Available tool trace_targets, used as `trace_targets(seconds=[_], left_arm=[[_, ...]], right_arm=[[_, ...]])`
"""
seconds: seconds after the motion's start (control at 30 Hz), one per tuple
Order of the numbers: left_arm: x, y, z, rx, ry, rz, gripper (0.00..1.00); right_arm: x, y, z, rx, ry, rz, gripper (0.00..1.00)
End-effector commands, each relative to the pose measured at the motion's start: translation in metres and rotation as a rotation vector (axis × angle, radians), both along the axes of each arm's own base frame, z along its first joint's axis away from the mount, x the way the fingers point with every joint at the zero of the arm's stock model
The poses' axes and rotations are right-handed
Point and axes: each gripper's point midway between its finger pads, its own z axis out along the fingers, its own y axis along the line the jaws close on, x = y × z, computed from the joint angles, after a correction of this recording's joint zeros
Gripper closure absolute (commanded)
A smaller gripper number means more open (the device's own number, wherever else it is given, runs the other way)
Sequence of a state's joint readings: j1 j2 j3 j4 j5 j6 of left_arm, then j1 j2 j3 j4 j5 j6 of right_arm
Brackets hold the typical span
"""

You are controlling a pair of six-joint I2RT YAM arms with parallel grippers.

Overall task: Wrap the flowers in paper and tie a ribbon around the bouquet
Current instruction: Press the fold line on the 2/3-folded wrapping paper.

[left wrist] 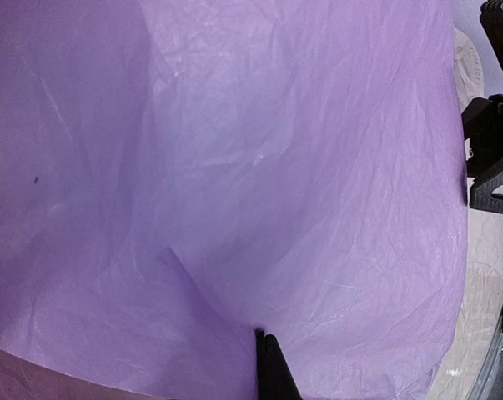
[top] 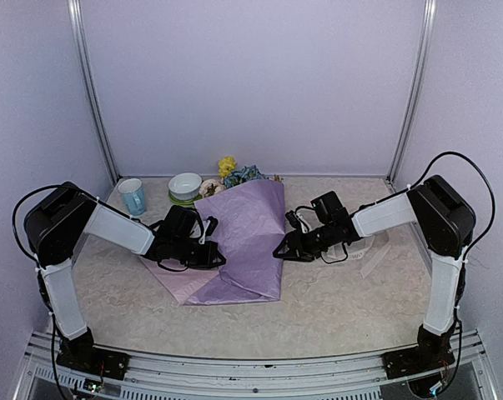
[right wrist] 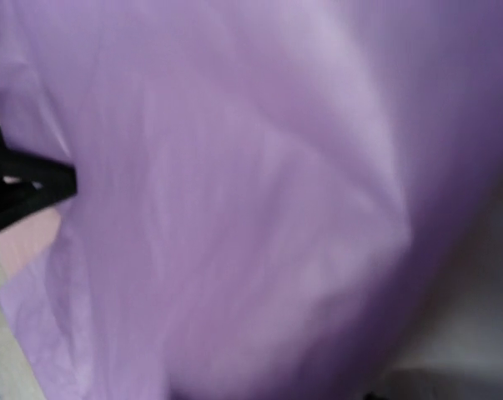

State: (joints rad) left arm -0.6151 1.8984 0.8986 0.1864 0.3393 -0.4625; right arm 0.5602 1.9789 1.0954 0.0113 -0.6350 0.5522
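Two grippers flanked the paper [top: 249, 237], which lay folded over itself at the middle of the table [top: 334, 308] and filled both wrist views with lilac. The flowers [top: 234, 173] were mostly hidden beneath it: only yellow and blue heads and one pale one poked out at its 12 o'clock end, the stems unseen. At the paper's 9 o'clock edge the left gripper [top: 211, 254] was closed; in its own camera the fingertips [left wrist: 268, 367] met where creases converged, pinching a fold. At 3 o'clock the right gripper [top: 278, 250] stood with jaws parted, just beside the edge and holding nothing; its own view was blurred, one dark finger cut off at 9 o'clock. The ribbon [top: 373, 257] showed only as a pale strip partly under the right arm. A white bowl [top: 185, 185] on a green saucer [top: 181, 201] and a blue mug [top: 133, 196] sat toward 10 o'clock.
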Motion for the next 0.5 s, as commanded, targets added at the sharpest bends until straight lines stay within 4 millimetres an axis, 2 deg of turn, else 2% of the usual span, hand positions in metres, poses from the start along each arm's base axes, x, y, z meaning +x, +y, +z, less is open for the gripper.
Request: trace_targets(seconds=[0.0,0.17,0.27,0.37,0.47], left_arm=[[-0.006,0.009,-0.011,0.062,0.023,0.002,1.00],[-0.006,0.009,-0.015,0.076,0.027,-0.004,1.00],[-0.007,0.004,-0.014,0.075,0.029,-0.020,1.00],[-0.008,-0.008,-0.007,0.081,0.003,-0.054,1.00],[-0.011,-0.010,-0.012,0.101,0.015,-0.068,1.00]], right_arm=[[0.000,0.008,0.000,0.056,0.019,0.027,0.55],[0.001,0.006,0.008,0.083,-0.002,0.023,0.86],[-0.002,0.004,0.008,0.099,0.009,0.026,1.00],[-0.005,0.000,0.005,0.088,0.009,0.021,1.00],[-0.012,-0.013,0.001,0.072,0.015,-0.003,1.00]])
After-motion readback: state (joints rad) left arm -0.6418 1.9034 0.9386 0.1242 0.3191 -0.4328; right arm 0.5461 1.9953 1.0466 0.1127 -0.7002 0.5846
